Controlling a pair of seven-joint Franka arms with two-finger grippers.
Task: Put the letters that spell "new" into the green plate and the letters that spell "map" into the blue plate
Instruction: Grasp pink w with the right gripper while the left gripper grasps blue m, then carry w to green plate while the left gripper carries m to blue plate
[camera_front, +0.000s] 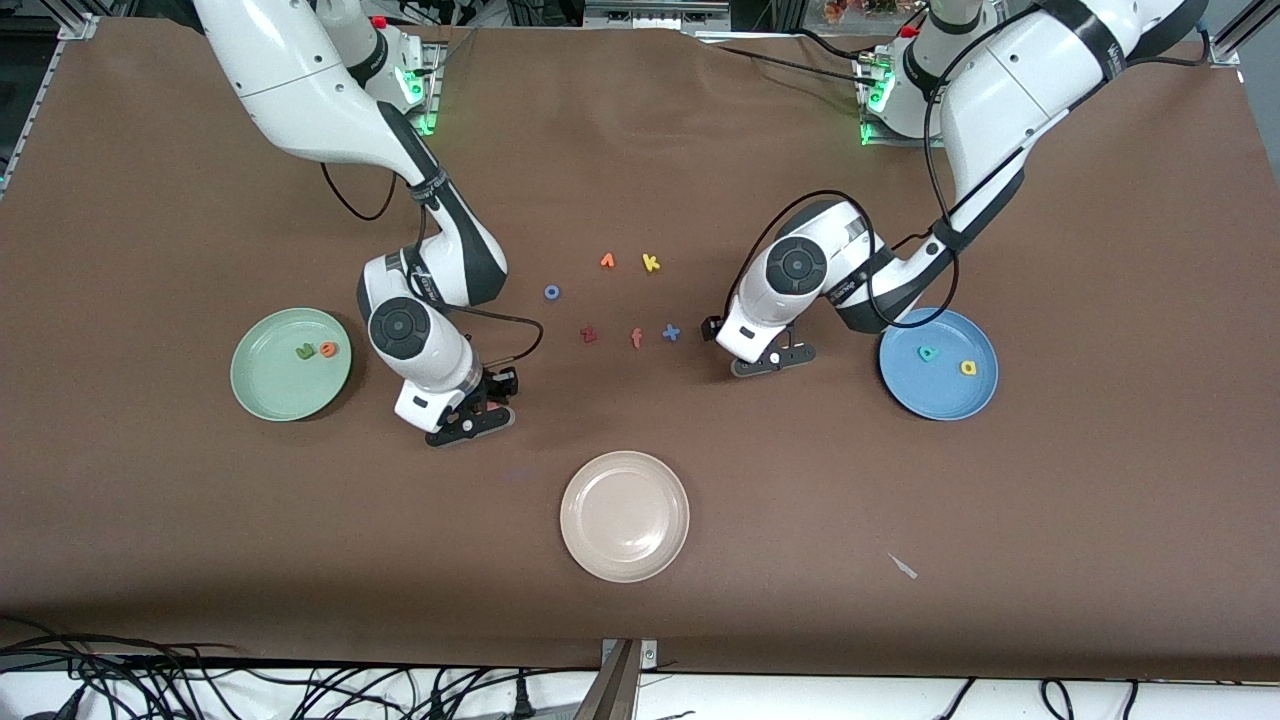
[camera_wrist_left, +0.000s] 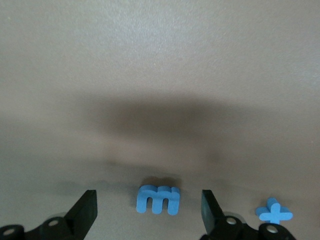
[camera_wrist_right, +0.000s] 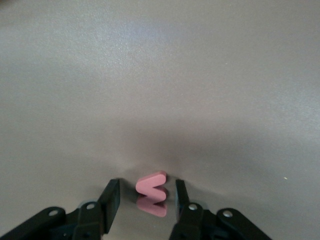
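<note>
Now both last letters are being picked. Right hand (camera_wrist_right: 142, 200) is low on the table beside the green plate (camera_front: 262, 392), fingers narrowed to either side of the pink w (camera_wrist_right: 152, 186) with slim gaps left, not yet pinching. Left hand (camera_wrist_left: 149, 212) is low by the blue plate (camera_front: 912, 385), spread wide around the blue m (camera_wrist_left: 158, 198), the x (camera_wrist_left: 274, 213) just outside one finger. n (camera_front: 305, 351) and e (camera_front: 328, 349) lie in the green plate; p (camera_front: 928, 353) and a (camera_front: 968, 368) in the blue.

Next, by my reading: finish both squeezes, lift, carry w to green, m to blue.
</note>
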